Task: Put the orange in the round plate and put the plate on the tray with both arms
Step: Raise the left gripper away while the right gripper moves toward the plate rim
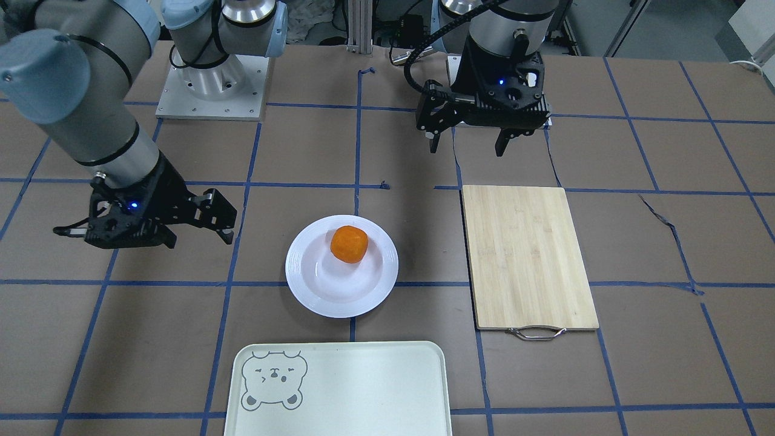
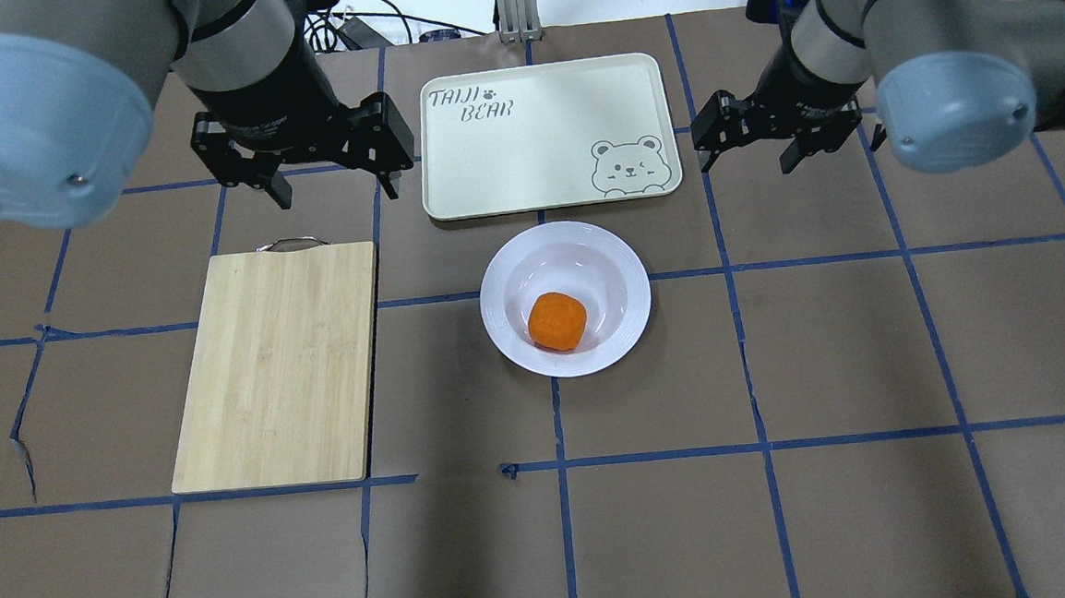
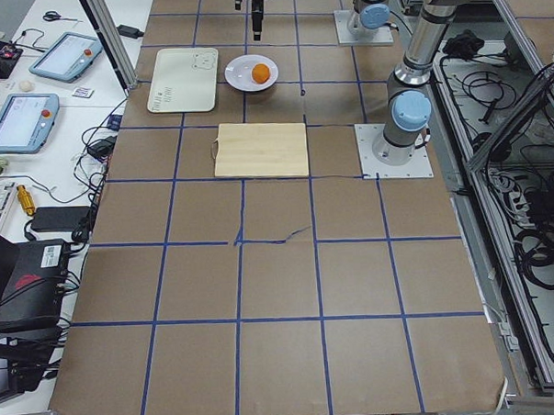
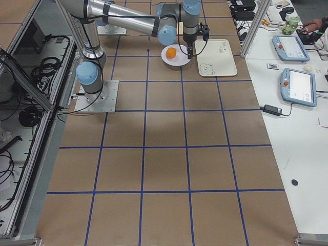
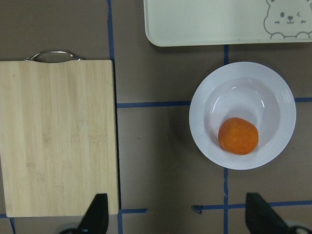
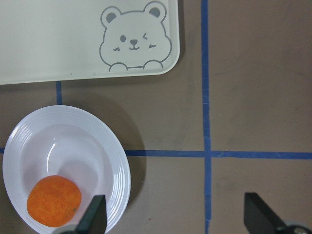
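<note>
Both grippers hang open and empty above the table [image 2: 869, 362]. The left gripper [image 2: 336, 193] is high above the gap between the board [image 2: 278, 365] and the plate and the right gripper [image 2: 746, 164] is just off the bear corner of the tray [image 2: 523, 152]; each is well apart from the plate [image 2: 635, 282]. The orange [image 2: 557, 321] already sits in the plate's sunken centre, off to the robot's side, and the plate lies on the table just short of the tray. The main risk I see is in the two-arm lift. The glossy rim lies low against the table, so fingers may shove the plate instead of gripping it, or lose their hold. If one arm rises or travels ahead of the other, the plate would tilt and the loose orange could roll out. Too low a carry might catch the tray's raised lip, and the left gripper's path should keep off the board.
</note>
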Available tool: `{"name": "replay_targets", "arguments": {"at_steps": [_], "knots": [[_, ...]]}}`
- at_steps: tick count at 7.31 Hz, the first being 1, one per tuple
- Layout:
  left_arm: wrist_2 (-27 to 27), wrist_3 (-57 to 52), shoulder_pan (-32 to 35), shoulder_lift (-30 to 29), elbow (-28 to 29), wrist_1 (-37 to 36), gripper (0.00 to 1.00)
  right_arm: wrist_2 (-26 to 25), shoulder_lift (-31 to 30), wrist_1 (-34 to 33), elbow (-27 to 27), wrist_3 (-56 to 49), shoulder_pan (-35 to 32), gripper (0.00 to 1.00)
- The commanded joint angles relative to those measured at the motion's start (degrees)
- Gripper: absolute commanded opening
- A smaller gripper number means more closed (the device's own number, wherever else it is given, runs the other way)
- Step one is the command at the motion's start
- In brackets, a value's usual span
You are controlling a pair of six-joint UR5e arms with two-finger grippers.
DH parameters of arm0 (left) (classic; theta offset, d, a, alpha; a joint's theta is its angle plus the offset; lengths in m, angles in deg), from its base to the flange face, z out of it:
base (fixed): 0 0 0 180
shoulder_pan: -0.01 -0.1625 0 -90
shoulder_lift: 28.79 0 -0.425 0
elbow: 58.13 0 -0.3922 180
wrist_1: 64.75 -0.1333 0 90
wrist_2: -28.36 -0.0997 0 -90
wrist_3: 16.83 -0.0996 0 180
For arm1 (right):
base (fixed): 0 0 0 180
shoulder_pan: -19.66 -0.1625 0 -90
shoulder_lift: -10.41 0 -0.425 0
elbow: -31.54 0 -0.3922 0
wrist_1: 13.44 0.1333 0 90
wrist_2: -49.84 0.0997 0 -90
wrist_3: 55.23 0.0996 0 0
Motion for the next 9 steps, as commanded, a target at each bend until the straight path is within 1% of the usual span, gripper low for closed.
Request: {"name": "replay_targets", "arguments": {"at_steps": [1,2,3,4,6,7,8,9], "knots": [[-1.79,-2.96,-1.91,2.49,-3.65,-0.77,1.00,5.68,2.31,-12.35,8.92,4.27,-0.26,1.00],[-0.92,-10.56,-4.36,2.41,-3.84,-2.34,1.00,6.82,3.54,-16.39,11.65,4.46,-0.26,1.00],[0.14,-11.51,-4.99,2.32,-3.84,-2.35,1.00,13.79,5.21,-19.39,14.37,8.02,-0.43,1.00],[2.15,-11.60,-5.35,2.32,-3.84,-2.35,1.00,14.73,6.88,-23.34,15.27,9.02,-0.87,1.00],[2.26,-12.75,-5.70,2.76,-4.19,-2.44,1.00,14.30,9.78,-26.87,15.63,8.42,-3.15,1.00],[2.43,-12.57,-6.05,2.76,-4.02,-2.87,1.00,11.78,9.88,-27.24,15.55,7.98,-3.07,1.00],[2.52,-11.96,-6.05,2.67,-3.75,-2.97,1.00,11.06,9.97,-27.33,15.63,5.19,-3.07,1.00],[2.52,-10.22,-5.88,2.59,-3.66,-3.49,1.00,10.79,10.32,-27.33,15.72,5.25,-3.16,1.00]]}}
